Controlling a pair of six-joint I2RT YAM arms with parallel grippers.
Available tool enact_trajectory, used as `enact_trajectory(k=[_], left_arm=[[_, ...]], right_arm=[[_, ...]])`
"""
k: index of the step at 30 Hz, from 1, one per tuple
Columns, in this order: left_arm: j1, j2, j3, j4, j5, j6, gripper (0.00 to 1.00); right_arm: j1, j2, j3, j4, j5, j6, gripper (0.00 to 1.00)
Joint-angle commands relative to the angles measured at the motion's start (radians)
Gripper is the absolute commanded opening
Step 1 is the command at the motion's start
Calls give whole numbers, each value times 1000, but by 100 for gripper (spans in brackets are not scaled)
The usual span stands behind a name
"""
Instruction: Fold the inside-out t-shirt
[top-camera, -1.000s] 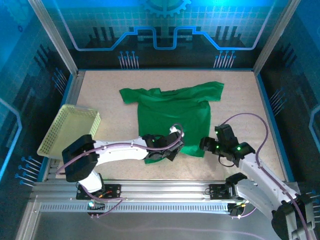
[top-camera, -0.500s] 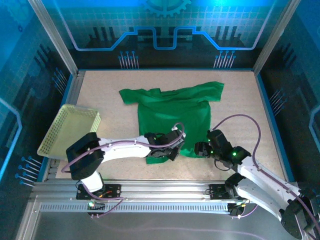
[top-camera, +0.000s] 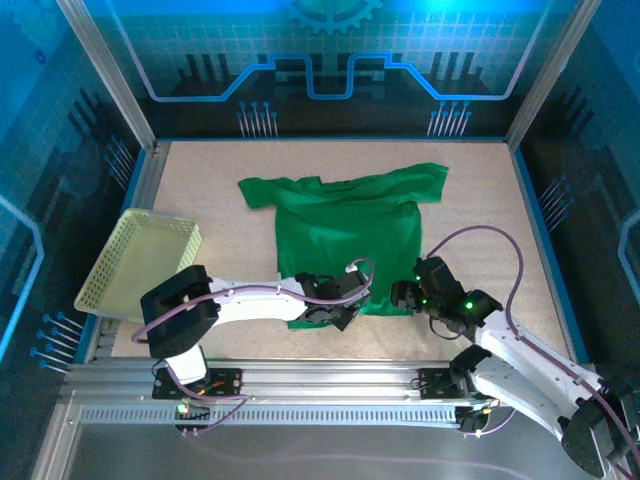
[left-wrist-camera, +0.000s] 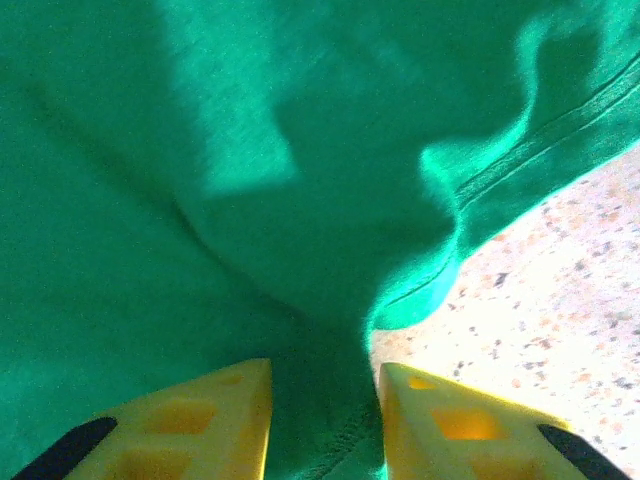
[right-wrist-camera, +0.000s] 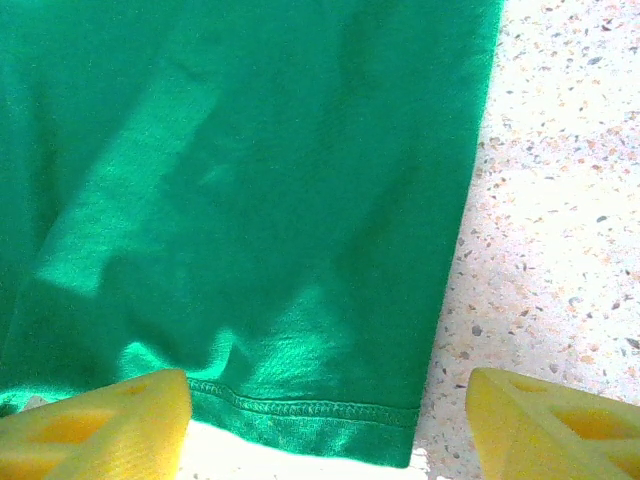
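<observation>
Left pincer is part open over the t-shirt at its bunched hem; right pincer is gaping — fingers straddling the stitched hem corner on the table.

The top view looks down from high behind the near edge over the whole counter, while both wrist views sit close above the shirt's near hem, lower centre of the top frame.
</observation>
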Motion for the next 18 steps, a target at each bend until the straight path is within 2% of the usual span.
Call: enact_trajectory(k=[1, 4, 14, 18], left_arm=[[-2, -30, -19, -30, -48, 20, 30], [-2, -55, -33, -21, -49, 17, 26], [-8, -135, -96, -8, -84, 13, 23], [-8, -141, -103, -1, -88, 13, 18]], right_arm=[[-9, 8, 21, -7, 7, -1, 74], [-10, 22, 23, -5, 4, -3, 74], [-9, 45, 24, 13, -10, -8, 74], [-9, 59, 28, 19, -16, -9, 75]])
